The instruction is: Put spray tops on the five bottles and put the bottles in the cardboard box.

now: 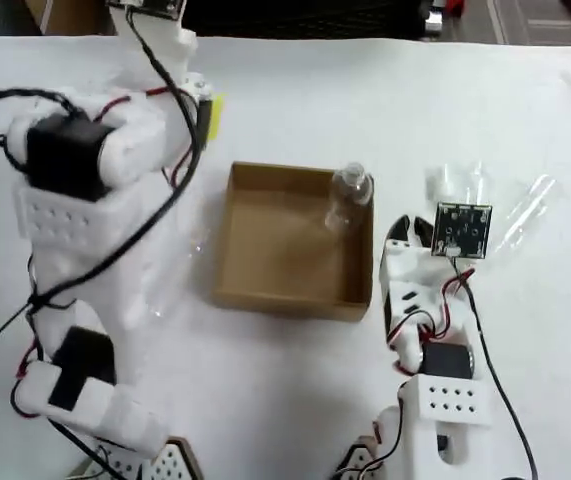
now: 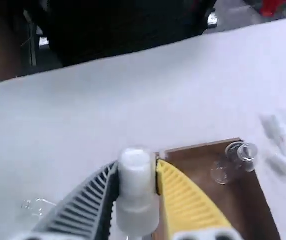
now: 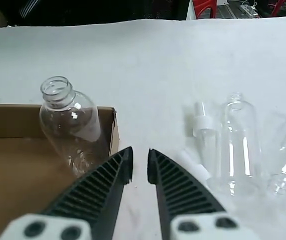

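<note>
Left fingers (image 2: 183, 200): pinching a spray top (image 2: 134, 165).
Right fingers (image 3: 102, 185): slightly parted, holding nothing.
Open bottle (image 3: 70, 125): just ahead of Right fingers, inside cardboard box (image 3: 12, 170) corner.

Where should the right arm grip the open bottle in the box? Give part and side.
Probably the neck under the open rim, from above: the bottle stands in the cardboard box corner, whose walls block its lower body sideways.

Left gripper (image 2: 136, 167) clamped, right gripper (image 3: 139, 156) slightly parted
</note>
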